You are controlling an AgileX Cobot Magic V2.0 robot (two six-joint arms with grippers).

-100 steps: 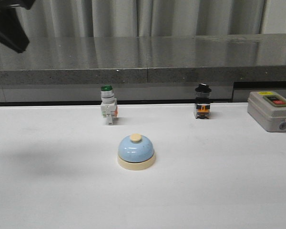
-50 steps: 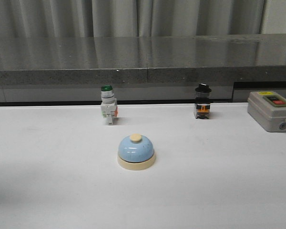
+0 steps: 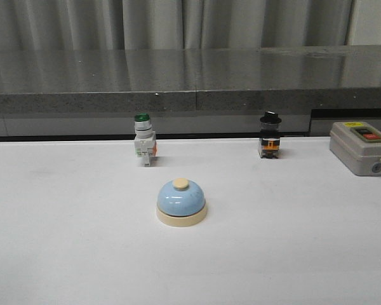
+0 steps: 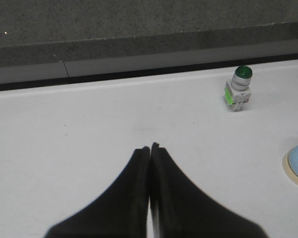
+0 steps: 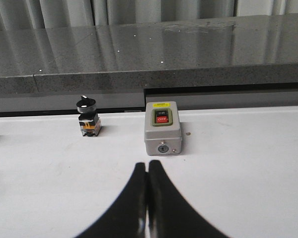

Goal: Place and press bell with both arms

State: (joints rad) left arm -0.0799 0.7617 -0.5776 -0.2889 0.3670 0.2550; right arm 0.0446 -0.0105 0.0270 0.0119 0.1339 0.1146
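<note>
Bell (image 3: 181, 202) looks small, hard and smooth; its round base seems best to hold. Left gripper (image 4: 150, 147) and right gripper (image 5: 147, 164) are closed, empty.

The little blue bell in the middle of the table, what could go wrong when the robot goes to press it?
The bell stands free on the smooth white table, so an off-centre push on its small cream button might slide it instead of ringing it. The green-capped switch stands just behind it, and a sweeping arm could tip it. Both the left gripper and right gripper are shut, which suits pressing but not regrasping.
</note>
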